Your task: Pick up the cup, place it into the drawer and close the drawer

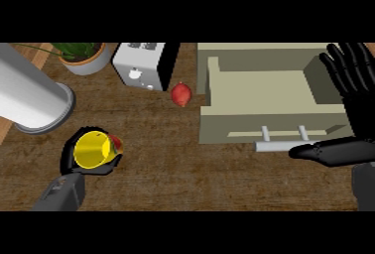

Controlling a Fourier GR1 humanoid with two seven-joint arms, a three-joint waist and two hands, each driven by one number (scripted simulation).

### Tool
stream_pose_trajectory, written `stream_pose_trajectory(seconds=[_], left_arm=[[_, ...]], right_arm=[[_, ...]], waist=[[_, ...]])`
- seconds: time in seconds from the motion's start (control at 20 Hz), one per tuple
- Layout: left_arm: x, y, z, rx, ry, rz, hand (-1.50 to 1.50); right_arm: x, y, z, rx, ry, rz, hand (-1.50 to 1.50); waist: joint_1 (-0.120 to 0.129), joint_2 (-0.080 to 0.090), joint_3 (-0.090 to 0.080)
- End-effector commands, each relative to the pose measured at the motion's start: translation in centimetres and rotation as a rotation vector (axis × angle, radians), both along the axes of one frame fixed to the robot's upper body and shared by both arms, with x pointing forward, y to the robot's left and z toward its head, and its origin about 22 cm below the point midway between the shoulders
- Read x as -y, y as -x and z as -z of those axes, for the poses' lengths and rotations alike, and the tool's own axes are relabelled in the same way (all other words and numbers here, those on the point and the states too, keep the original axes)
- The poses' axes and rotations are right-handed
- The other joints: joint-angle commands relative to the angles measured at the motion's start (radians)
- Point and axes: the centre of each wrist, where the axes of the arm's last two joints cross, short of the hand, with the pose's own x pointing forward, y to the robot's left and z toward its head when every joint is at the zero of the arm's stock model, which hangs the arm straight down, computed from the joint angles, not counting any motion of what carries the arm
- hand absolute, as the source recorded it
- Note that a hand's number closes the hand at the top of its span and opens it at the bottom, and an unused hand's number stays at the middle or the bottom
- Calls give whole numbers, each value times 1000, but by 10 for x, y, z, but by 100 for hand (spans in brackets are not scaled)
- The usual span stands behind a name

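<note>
Down at the lower left, the left robot hand [72,156] is curled around a yellow round cup with a red patch on its side [92,149] and grasps it. The cup's open mouth shows, tilted a little. I cannot tell if the cup touches the brown wooden counter [205,173] or not. It is well apart from the drawer, to the left of it.

The right robot hand [360,119] is released, with straight fingers pointing up along the right side of the open beige box-shaped drawer [242,126]. Its thumb lies just beside the right end of the pale bar handle [273,146].

Farther out, a red oval vegetable [181,94] lies left of the drawer. Behind it stands a white toaster [143,64], then a green plant in a grey pot [81,57] and a large grey metal cylinder [33,99].
</note>
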Motion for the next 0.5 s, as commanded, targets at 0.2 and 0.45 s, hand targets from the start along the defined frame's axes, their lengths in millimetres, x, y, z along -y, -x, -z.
stream_pose_trajectory(seconds=[0.2, 0.45], left_arm=[[45, -49, -31, 231, 100, 28, 150], [85, -92, -83, 245, 86, 154, 150]], right_arm=[[13, 3, 12, -13, -5, 8, -150], [8, 0, 10, -24, 8, 36, -150]], waist=[[10, -5, 3], [31, -13, 5]])
